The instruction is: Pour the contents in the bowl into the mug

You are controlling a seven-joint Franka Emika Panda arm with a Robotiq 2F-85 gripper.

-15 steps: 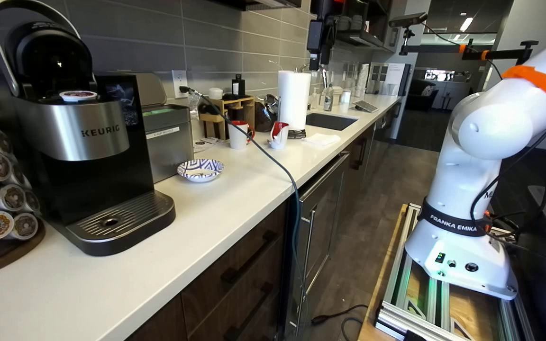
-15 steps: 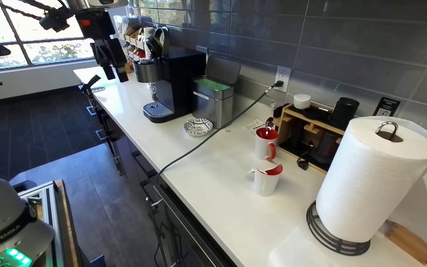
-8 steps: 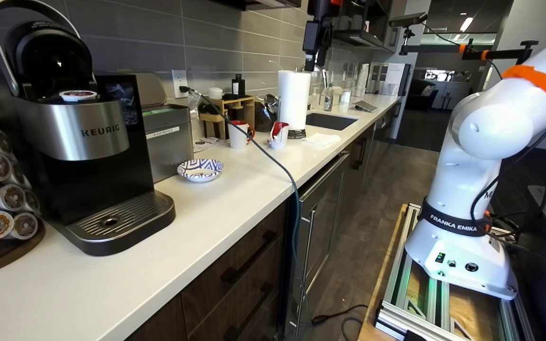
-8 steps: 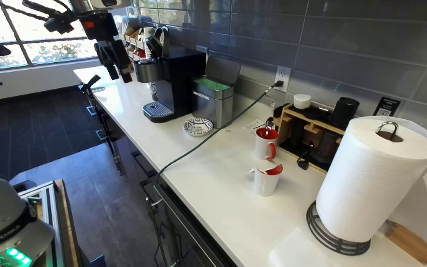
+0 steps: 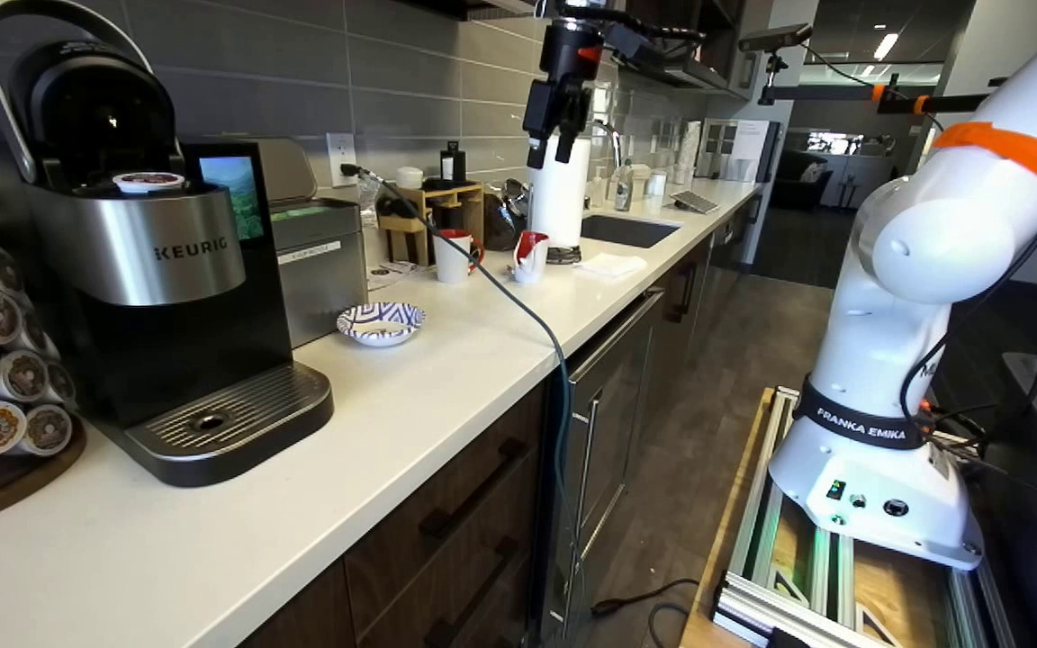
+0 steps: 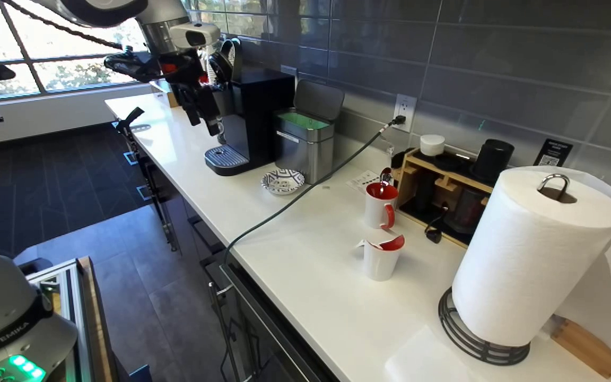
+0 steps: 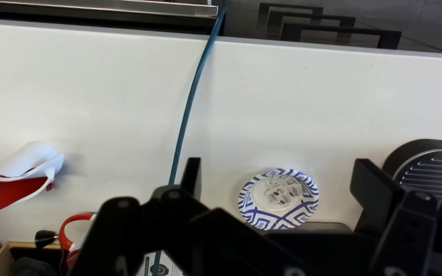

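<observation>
The small white bowl with blue patterning stands upright on the counter in both exterior views (image 5: 382,338) (image 6: 270,184). In the wrist view the bowl (image 7: 269,220) holds several small paper packets (image 7: 282,194). My gripper (image 7: 274,178) is open and empty, its fingers wide on either side of the bowl in that view. It hangs in the air well above the counter in both exterior views (image 5: 548,155) (image 6: 204,126). A white mug with red inside and red handle (image 6: 378,211) stands near a wooden rack. A white cup with red inside and an uneven rim (image 6: 381,262) stands beside it.
The coffee machine (image 6: 263,116) and a grey metal bin with open lid (image 6: 305,154) stand close to the bowl. A dark power cable (image 6: 276,213) crosses the counter between the bowl and the mugs. A paper-towel roll (image 6: 533,260) and the wooden rack (image 6: 435,199) stand further along.
My gripper has come down and moved over the counter, leftward in an exterior view and rightward in an exterior view. It stays open. The coffee machine's screen has lit up. The bowl and mugs have not moved.
</observation>
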